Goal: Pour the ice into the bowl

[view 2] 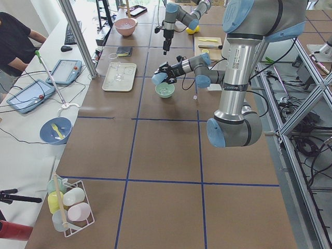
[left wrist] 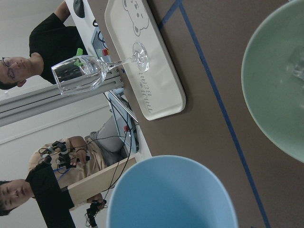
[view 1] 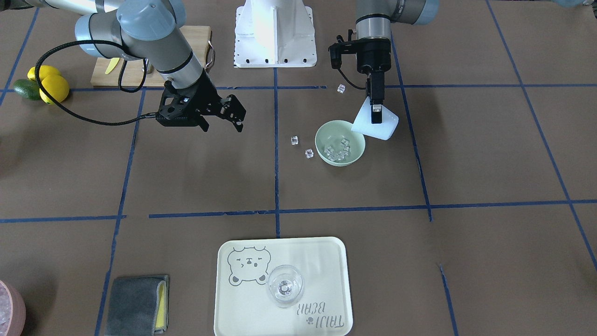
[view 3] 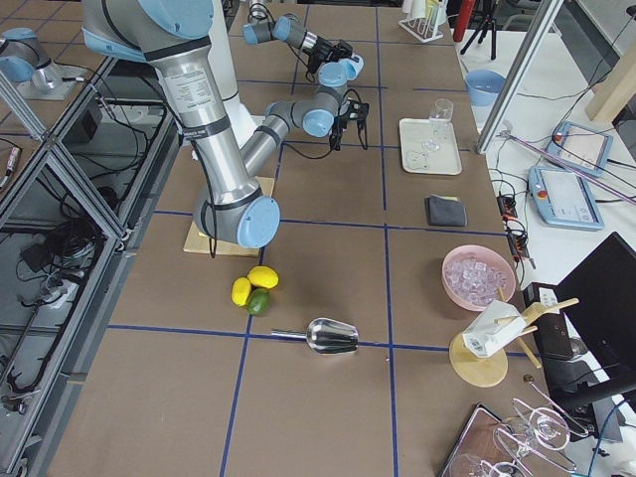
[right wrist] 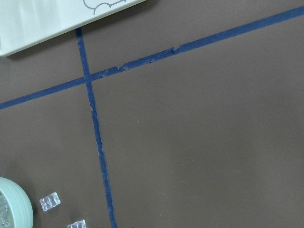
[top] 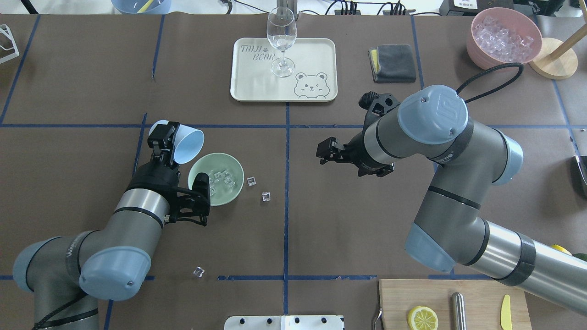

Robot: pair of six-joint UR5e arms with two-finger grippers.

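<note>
Nearest the robot's base, a wooden cutting board (top: 481, 293) sits on the right side of the desk (top: 91, 91), with a lemon slice (top: 422, 317) on it. On the left side, one stray cube (top: 198, 272) of clear ice lies alone beside a blue tape line.

Further out, I see the left hand (top: 164, 136) gripping the rim of a light blue cup (top: 189, 144). The cup is tipped onto its side with its mouth turned toward the bowl. It sits just beside the bowl's far left rim, and I cannot tell whether the two touch.

The bowl (top: 236, 167) is pale mint green and stands upright on the desk, left of the centre tape line. A cluster of glassy ice (top: 223, 178) lies inside it. Just right of the bowl, between it and the centre line, a second loose cube (top: 251, 181) and a third loose cube (top: 266, 197) rest on the desk.

Across the line, the right hand (top: 322, 153) hovers above bare desk with its fingers spread apart, holding nothing.

Farther off, a cream tray (top: 238, 91) printed with a bear carries an upright wine glass (top: 280, 41). To its right lies a folded grey cloth (top: 394, 62). At the far right stands a pink container (top: 477, 48) heaped with whitish pieces.
</note>
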